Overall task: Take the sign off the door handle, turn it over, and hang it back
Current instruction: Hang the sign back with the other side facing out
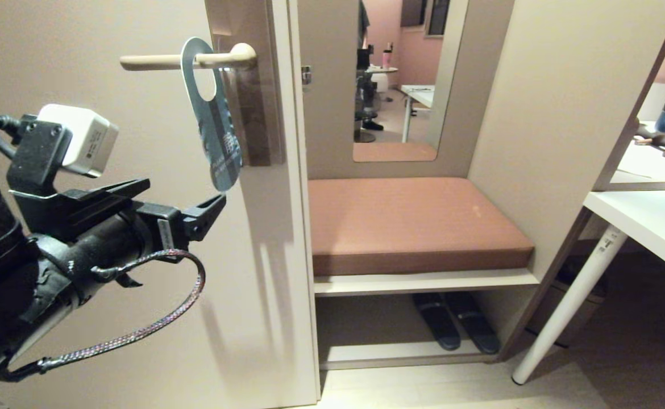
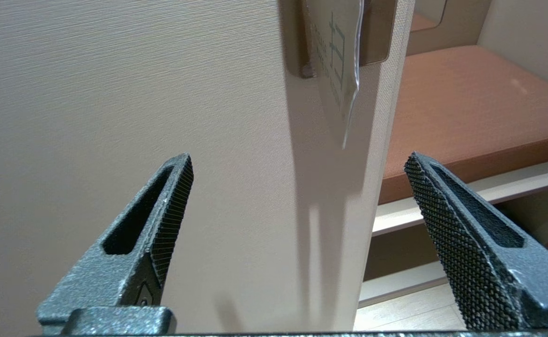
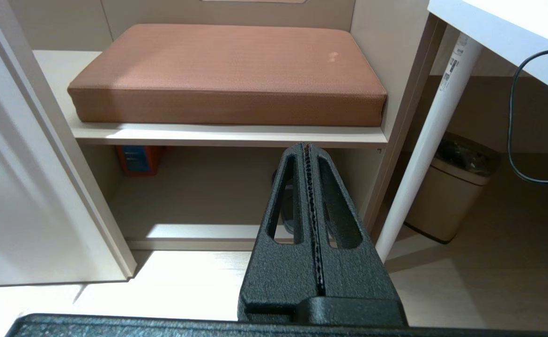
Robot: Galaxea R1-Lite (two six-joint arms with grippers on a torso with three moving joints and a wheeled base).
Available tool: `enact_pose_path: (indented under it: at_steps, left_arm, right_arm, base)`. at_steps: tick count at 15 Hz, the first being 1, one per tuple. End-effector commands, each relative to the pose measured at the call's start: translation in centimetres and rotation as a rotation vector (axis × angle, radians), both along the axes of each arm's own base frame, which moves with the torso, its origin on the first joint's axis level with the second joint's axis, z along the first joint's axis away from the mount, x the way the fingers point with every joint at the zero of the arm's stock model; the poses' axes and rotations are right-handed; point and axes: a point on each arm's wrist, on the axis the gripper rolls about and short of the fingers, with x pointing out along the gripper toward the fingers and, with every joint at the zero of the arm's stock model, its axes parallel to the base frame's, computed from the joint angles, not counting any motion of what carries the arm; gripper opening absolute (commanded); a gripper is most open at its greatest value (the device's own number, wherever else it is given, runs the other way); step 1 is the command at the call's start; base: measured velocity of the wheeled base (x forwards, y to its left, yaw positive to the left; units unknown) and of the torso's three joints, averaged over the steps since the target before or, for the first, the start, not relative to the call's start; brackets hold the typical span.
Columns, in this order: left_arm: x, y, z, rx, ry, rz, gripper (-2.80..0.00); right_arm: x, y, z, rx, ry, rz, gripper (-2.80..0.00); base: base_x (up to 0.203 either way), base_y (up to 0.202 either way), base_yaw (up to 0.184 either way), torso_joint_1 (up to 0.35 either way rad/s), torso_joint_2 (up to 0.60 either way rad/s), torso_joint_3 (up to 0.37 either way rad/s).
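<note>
- Left gripper point(image 1: 187, 196), black claw with ribbed pads: jaws wide apart, nothing between them. It sits low in front of the beige door point(image 1: 82, 68), tips pointing at the door face.
- The sign point(image 1: 212, 113), a flat oblong card hanger with rounded ends and an oval hole, hangs above and just ahead of the left claw tips, clear of both fingers point(image 2: 173, 206). Blue face with pale print shows in the head view; the left wrist view catches only its lower end, nearly edge-on.
- The door handle point(image 1: 187, 60), a slim cream lever bar, runs through the sign's hole, higher up from the claw. It is mounted on a tall brown-grey metal plate point(image 1: 256, 113).
- Right gripper point(image 3: 307, 154), same black claw: jaws pressed together, empty, parked low. Past its tips are a brown cushioned bench point(image 3: 227, 70) and the open shelf point(image 3: 208, 206) under it.
</note>
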Motion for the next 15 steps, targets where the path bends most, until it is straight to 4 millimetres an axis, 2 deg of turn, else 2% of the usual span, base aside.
enact_pose_path:
  at_steps: [1,4,5,11,15]
  left_arm:
    - [-1.8,1.2,0.5,-0.024,-0.037,0.002,0.0]
    - [-2.7,1.8,0.1,-0.025,-0.04,-0.014,0.0]
    - [-2.7,1.8,0.2,-0.026,-0.043,-0.022,-2.8]
    - [-1.4,1.8,1.3,-0.032,-0.062,0.015,-2.8]
    - [1.3,0.5,2.9,-0.043,-0.083,0.032,-2.8]
  right_arm:
    - [0.0,0.0,0.0,0.0,0.0,0.001,-2.8]
    - [0.0,0.0,0.0,0.0,0.0,0.001,-2.8]
    - [0.0,0.0,0.0,0.0,-0.002,0.001,-2.8]
    - [0.0,0.0,0.0,0.0,0.0,0.001,-2.8]
    - [0.0,0.0,0.0,0.0,0.0,0.001,-2.8]
  base:
    - [0.0,0.0,0.0,0.0,0.0,0.0]
    - [0.0,0.0,0.0,0.0,0.0,0.0]
    - [0.0,0.0,0.0,0.0,0.0,0.0]
    - [0.0,0.0,0.0,0.0,0.0,0.0]
    - [0.0,0.0,0.0,0.0,0.0,0.0]
